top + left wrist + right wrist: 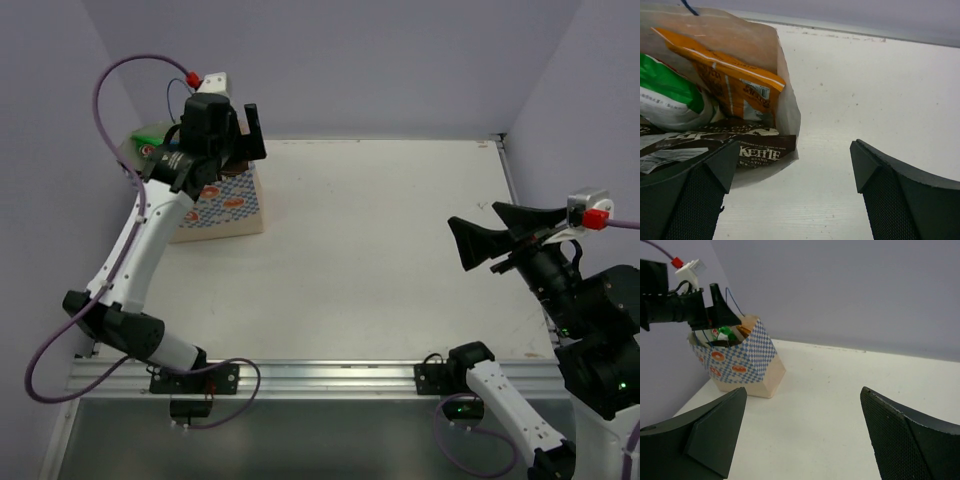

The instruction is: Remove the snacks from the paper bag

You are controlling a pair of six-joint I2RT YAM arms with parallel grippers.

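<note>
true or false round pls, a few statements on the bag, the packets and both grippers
1. The left gripper is open at the mouth of the paper bag. True.
2. The orange packet lies outside the bag. False: it is inside, beside the green-and-white packet.
3. The right gripper is open and holds nothing. True.
4. The bag stands at the near right corner of the table. False: it stands at the far left corner.

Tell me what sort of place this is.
Probably a robot lab test cell, not a home: a plain white table boxed in by lavender walls, a left arm and right arm bolted to a metal rail, and one staged paper bag of snacks.
</note>
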